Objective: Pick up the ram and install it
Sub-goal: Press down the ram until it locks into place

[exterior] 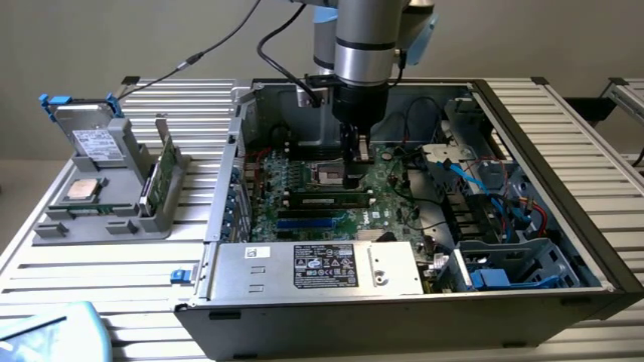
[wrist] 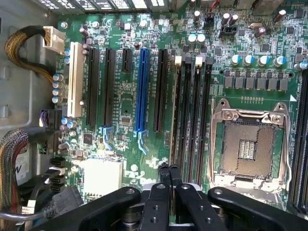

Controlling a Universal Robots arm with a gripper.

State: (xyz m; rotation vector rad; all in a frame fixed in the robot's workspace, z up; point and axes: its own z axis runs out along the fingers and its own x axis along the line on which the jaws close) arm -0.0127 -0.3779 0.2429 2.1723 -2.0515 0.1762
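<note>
The ram (exterior: pixel 322 200), a long dark-green stick with black chips, stands on edge in a memory slot of the motherboard (exterior: pixel 302 181) inside the open computer case. My gripper (exterior: pixel 352 183) hangs straight down over the stick's end on the exterior view's right, its tips just above the top edge. I cannot tell whether they touch it. In the wrist view the gripper (wrist: pixel 169 169) is shut, its black fingers (wrist: pixel 163 175) pressed together with nothing seen between them, at the end of the row of long black memory slots (wrist: pixel 192 110).
An empty processor socket (wrist: pixel 250 147) lies beside the slots. A silver power supply (exterior: pixel 322 268) and drive cages (exterior: pixel 513 264) crowd the case's front. On the exterior view's left, a grey stand (exterior: pixel 101 211) holds a wider green card (exterior: pixel 161 173), a processor chip (exterior: pixel 81 190) and a drive (exterior: pixel 93 139).
</note>
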